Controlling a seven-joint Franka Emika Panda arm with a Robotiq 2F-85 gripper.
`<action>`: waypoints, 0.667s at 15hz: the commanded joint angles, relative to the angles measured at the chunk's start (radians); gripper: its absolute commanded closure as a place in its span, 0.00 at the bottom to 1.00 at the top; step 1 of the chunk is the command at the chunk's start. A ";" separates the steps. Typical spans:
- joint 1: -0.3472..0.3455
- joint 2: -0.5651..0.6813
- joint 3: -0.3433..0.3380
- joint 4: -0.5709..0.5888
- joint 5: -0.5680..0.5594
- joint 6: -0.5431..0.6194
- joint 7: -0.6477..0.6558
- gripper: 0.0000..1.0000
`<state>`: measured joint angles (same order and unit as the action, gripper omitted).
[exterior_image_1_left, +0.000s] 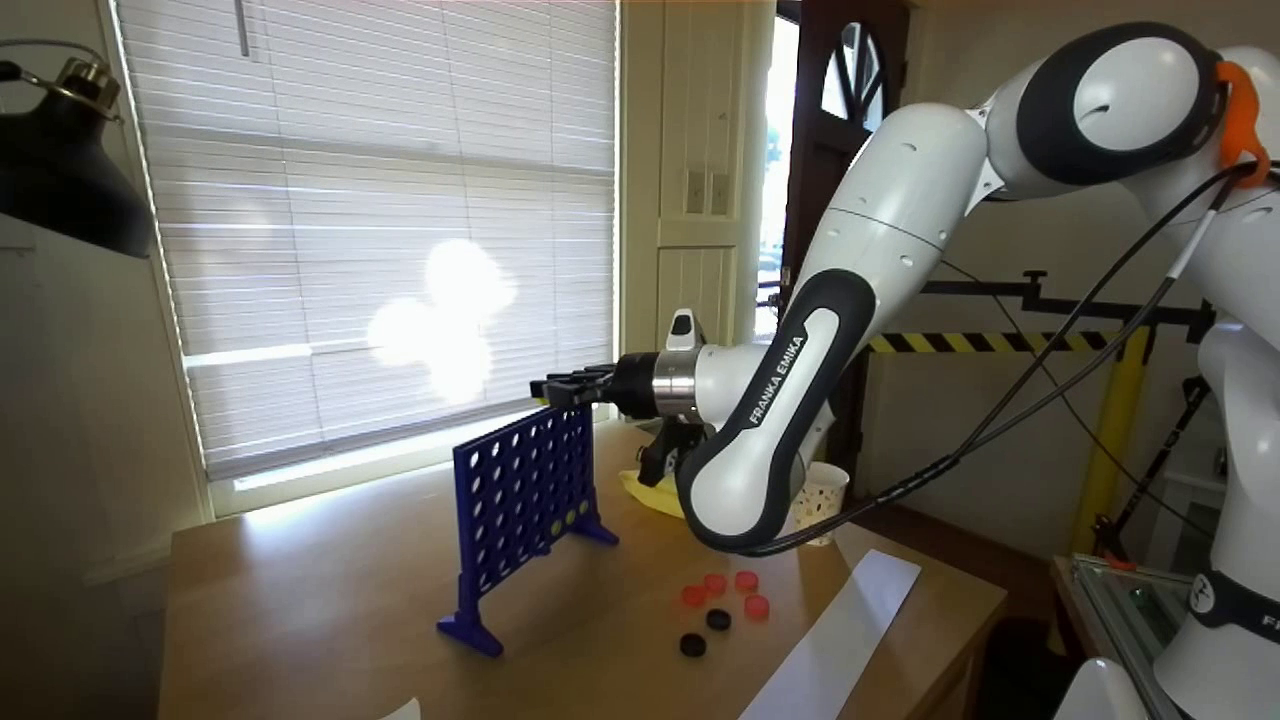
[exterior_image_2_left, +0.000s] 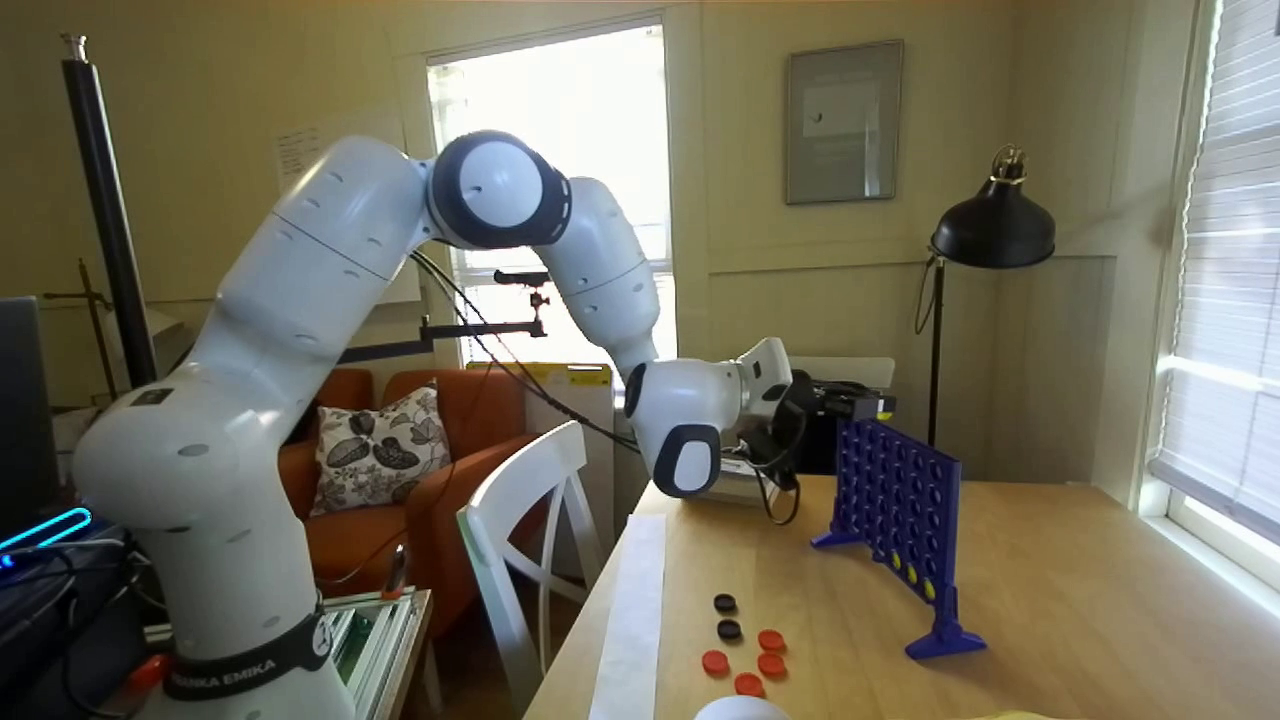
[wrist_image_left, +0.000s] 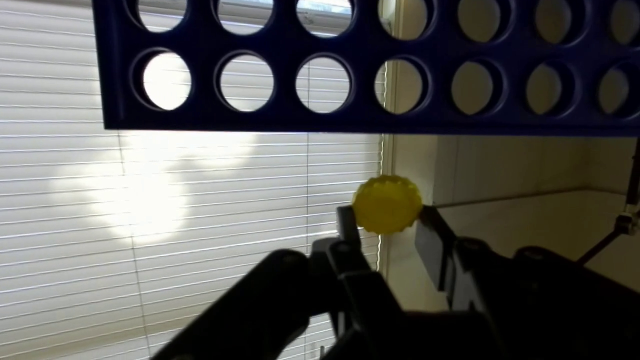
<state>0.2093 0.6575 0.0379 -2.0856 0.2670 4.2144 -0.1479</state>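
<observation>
My gripper (wrist_image_left: 386, 220) is shut on a yellow disc (wrist_image_left: 387, 202), gripping its ridged rim between the fingertips. The disc also shows at the fingertips in an exterior view (exterior_image_2_left: 884, 415). A blue upright rack (exterior_image_1_left: 464, 560) with rows of round holes stands on the table; it shows in both exterior views (exterior_image_2_left: 948, 520). The gripper is level, just above the rack's top edge near one end. In the wrist view the rack (wrist_image_left: 280, 122) stands across the top of the picture, apart from the disc. Three yellow discs (exterior_image_2_left: 912, 574) sit in the rack's bottom row.
Several red discs (exterior_image_1_left: 746, 580) and two black discs (exterior_image_1_left: 718, 620) lie on the table (exterior_image_1_left: 330, 600). A white strip (exterior_image_1_left: 840, 630) runs along the table's edge. A yellow object (exterior_image_1_left: 655, 495) and a speckled cup (exterior_image_1_left: 822, 490) are below the arm. A black lamp (exterior_image_2_left: 995, 225) stands behind.
</observation>
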 joint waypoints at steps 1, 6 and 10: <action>0.035 0.037 -0.013 0.070 0.061 0.035 -0.049 0.91; 0.049 0.036 -0.012 0.072 0.095 0.035 -0.065 0.91; 0.061 0.036 -0.013 0.058 0.109 0.035 -0.082 0.91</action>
<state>0.2433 0.6751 0.0350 -2.0385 0.3253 4.2144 -0.1847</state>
